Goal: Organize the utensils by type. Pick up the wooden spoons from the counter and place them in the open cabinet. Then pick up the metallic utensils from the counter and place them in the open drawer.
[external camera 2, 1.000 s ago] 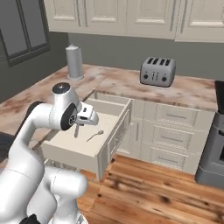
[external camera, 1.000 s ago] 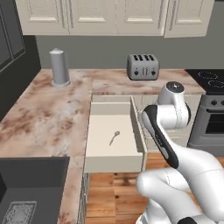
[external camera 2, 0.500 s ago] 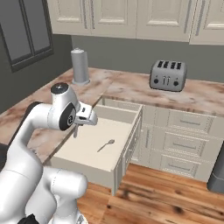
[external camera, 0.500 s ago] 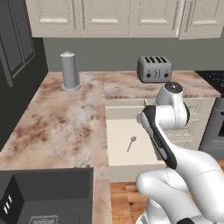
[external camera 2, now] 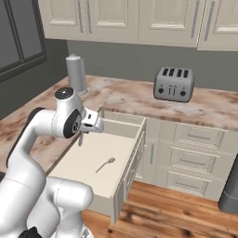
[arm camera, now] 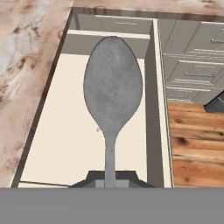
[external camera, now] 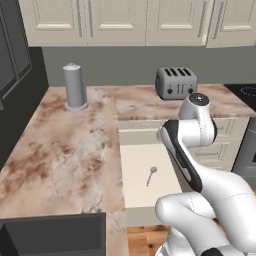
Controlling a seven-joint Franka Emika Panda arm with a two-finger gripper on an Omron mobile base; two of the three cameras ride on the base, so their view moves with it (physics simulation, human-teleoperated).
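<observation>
Hand view has the gripper [arm camera: 111, 177] clamped on a grey metal spoon [arm camera: 113, 94], now carried over the open drawer [external camera 2: 100, 155] where another metal spoon [external camera: 151, 175] lies; release looks next

hidden: spoon [arm camera: 113, 94] handle end inside tool [arm camera: 110, 180]; covers drawer [arm camera: 65, 144] floor | cut off: tool fingers at bottom edge

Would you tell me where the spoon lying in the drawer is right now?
The loose metal spoon lies flat on the open drawer's floor, near the middle, in the right base view just below the gripper.
</observation>
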